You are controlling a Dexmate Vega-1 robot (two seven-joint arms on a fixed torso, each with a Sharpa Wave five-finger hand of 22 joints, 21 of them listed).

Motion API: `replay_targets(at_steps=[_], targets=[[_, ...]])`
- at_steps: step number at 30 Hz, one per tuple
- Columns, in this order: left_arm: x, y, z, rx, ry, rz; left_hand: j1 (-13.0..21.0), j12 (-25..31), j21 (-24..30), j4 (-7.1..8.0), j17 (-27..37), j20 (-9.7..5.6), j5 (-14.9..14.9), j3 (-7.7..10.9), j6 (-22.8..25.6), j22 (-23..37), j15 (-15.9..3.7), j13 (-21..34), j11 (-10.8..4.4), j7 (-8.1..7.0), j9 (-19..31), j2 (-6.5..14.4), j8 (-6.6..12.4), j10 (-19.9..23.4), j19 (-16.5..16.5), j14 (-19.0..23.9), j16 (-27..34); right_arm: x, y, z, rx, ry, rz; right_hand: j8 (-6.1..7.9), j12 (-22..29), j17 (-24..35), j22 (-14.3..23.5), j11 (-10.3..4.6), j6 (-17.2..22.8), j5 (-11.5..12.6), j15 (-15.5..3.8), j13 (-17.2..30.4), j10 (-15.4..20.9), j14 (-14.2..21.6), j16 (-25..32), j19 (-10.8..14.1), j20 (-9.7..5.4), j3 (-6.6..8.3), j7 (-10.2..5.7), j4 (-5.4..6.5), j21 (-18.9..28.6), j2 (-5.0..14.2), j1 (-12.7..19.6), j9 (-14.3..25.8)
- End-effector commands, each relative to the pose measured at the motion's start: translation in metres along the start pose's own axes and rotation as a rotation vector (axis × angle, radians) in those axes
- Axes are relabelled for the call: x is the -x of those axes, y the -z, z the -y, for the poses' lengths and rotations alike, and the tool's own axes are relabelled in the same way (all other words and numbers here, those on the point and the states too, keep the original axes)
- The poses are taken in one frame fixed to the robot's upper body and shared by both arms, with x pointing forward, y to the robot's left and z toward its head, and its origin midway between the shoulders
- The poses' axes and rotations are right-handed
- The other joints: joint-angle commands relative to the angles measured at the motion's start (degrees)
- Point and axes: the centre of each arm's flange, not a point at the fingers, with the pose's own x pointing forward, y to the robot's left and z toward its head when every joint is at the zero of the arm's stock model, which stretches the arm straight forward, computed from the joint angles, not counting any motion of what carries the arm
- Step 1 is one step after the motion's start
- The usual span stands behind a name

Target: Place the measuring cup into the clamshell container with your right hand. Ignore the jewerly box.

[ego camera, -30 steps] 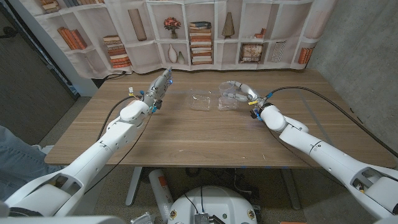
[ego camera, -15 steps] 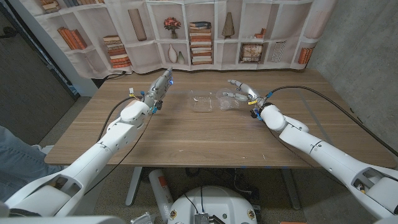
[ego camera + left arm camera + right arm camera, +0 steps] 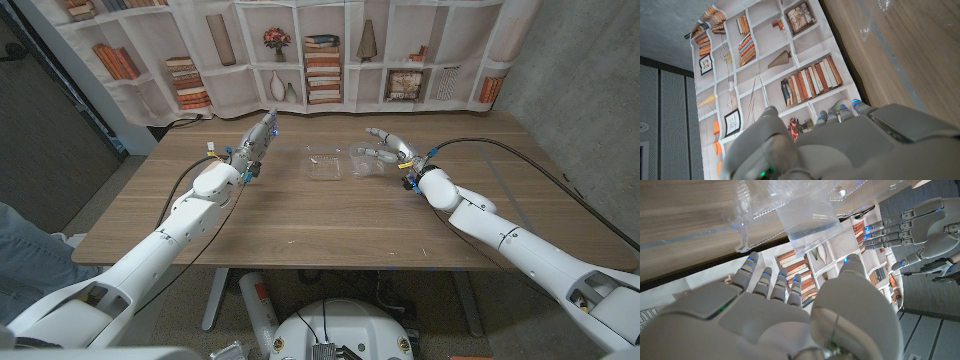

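A clear clamshell container (image 3: 325, 162) lies open at mid-table, its other half (image 3: 362, 170) toward my right hand. The clear measuring cup (image 3: 363, 158) sits in that right half; its outline is hard to tell from the plastic around it. My right hand (image 3: 391, 148) hovers just right of the cup with its fingers spread, holding nothing. In the right wrist view the container's rim (image 3: 752, 227) and the cup's clear wall (image 3: 807, 222) lie just beyond my fingertips (image 3: 771, 275). My left hand (image 3: 256, 142) stands left of the container, fingers straight and holding nothing.
A bookshelf-print curtain (image 3: 320, 50) hangs behind the table's far edge. Bare wood (image 3: 320, 220) stretches from the container to the near edge. My left hand (image 3: 910, 225) also shows in the right wrist view, beyond the container. A clear plastic edge (image 3: 882, 5) shows in the left wrist view.
My right hand, which was already mostly open at the cup above the container, has opened a little more. The cup stays in the container. The left arm has not moved.
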Motion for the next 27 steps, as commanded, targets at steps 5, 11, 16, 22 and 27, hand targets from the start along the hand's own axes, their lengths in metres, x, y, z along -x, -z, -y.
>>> replay_targets(at_steps=[5,11,16,22,27], targets=[[0.0017,-0.0026,0.0010,-0.004,0.002,0.006,0.23,0.00,0.19,0.08,0.11,-0.61,-0.01,-0.25,0.04,0.18,0.17,0.28,-0.50,0.13,0.31,0.33,0.22,-2.50,-13.90,-8.42,-0.02,0.0039,-0.0069,0.0070,-0.005,0.025,0.018,0.51,0.75,0.19,0.06,-0.03,0.40,0.55,-0.42,0.09,0.49,0.51,0.72,0.18,0.06,-0.62,0.01,0.14,0.32,-0.03,-0.78,-0.08],[0.0028,-0.0025,0.0006,-0.005,0.002,0.003,0.25,0.03,0.19,0.08,0.11,-0.58,-0.03,-0.26,0.06,0.18,0.11,0.28,-0.57,0.10,0.31,0.36,0.21,-2.44,-13.91,-8.35,0.00,0.0040,-0.0084,0.0081,-0.034,0.032,0.027,1.03,1.48,0.25,0.07,0.31,1.52,0.98,-0.22,0.07,1.80,1.66,1.15,0.62,-0.89,-0.78,0.22,0.90,0.64,0.89,-1.79,-0.20],[0.0035,-0.0020,0.0002,-0.005,0.001,0.003,0.27,0.07,0.21,0.07,0.11,-0.55,-0.04,-0.27,0.07,0.18,0.11,0.28,-0.56,0.06,0.31,0.40,0.21,-2.32,-13.87,-8.26,0.03,0.0043,-0.0089,0.0097,-0.063,0.037,0.032,1.26,1.85,0.30,0.08,0.49,2.13,1.09,-0.80,0.06,2.54,2.13,1.28,0.75,-1.25,-0.92,0.45,1.59,0.74,1.62,-2.77,-0.26],[0.0038,-0.0020,0.0011,-0.005,0.005,0.009,0.30,0.12,0.21,0.07,0.11,-0.53,-0.05,-0.28,0.11,0.18,0.02,0.27,-0.59,0.05,0.31,0.43,0.21,-2.18,-13.87,-8.19,0.05,0.0055,-0.0109,0.0119,-0.076,0.050,0.044,1.34,2.01,0.34,0.09,0.30,2.42,1.10,-1.34,0.04,2.82,2.29,1.30,0.67,-1.22,-1.07,0.50,2.18,0.75,2.17,-3.64,-0.30],[0.0042,-0.0023,0.0019,-0.006,0.006,0.011,0.33,0.19,0.24,0.06,0.11,-0.52,-0.06,-0.28,0.13,0.18,0.06,0.27,-0.71,0.00,0.31,0.46,0.21,-1.97,-13.82,-8.07,0.09,0.0073,-0.0121,0.0130,-0.096,0.061,0.058,1.48,2.29,0.36,0.10,0.22,2.92,1.05,-1.95,0.01,3.42,2.50,1.31,0.81,-2.48,-1.25,0.86,2.76,0.85,2.69,-4.52,-0.37]])
